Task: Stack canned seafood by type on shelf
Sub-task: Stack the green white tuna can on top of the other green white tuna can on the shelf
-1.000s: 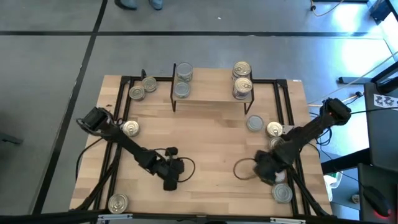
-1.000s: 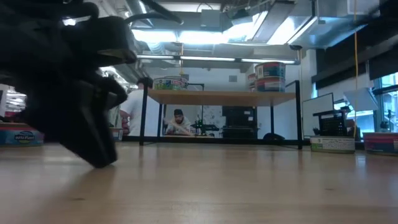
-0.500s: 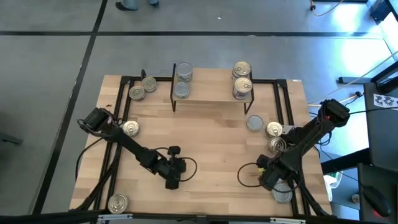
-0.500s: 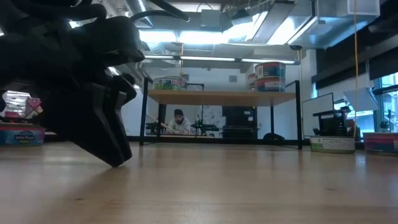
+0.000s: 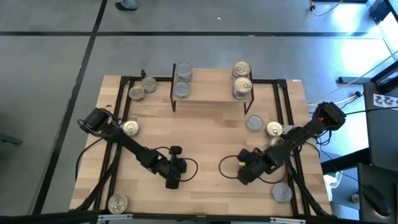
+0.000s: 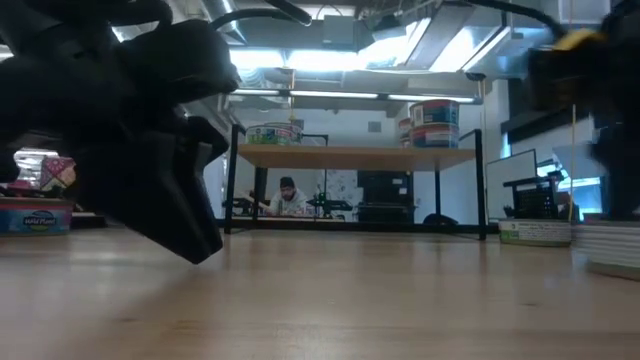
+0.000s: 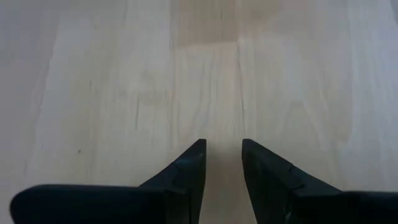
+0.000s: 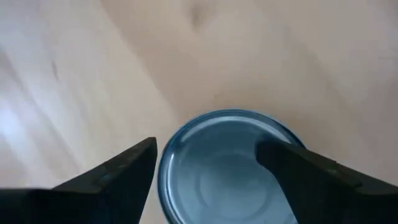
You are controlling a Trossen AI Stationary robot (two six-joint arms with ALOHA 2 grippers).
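**Right arm is over a silver tin, here's how I'd land it on the shelf**

The right gripper (image 8: 208, 149) sits out in front of the shelf (image 5: 211, 87), off toward the shelf's right end and well clear of it. Its fingers are spread wide on either side of a silver-topped tin (image 8: 217, 174), and it looks to me like just a hover, not a proper grip on the rim.

The left gripper (image 7: 222, 146) is parked in front of the shelf's left half. Its fingers have only a narrow gap, with nothing in it but bare table.

On the shelf, the grey-topped stack (image 5: 183, 81) sits at its left end and the gold-topped stack (image 5: 242, 78) at its right. So I'd say this tin belongs on the left pile.

Tips for the carry:
- Lift high enough to clear the shelf's front edge and the tins already up there.
- Come down from straight above, with the tin flat and centred over the pile.
- Don't let go until it's resting, since an off-centre drop could knock the stack.
- Cross to the shelf's left end behind the parked left arm's reach, so the two don't clip.
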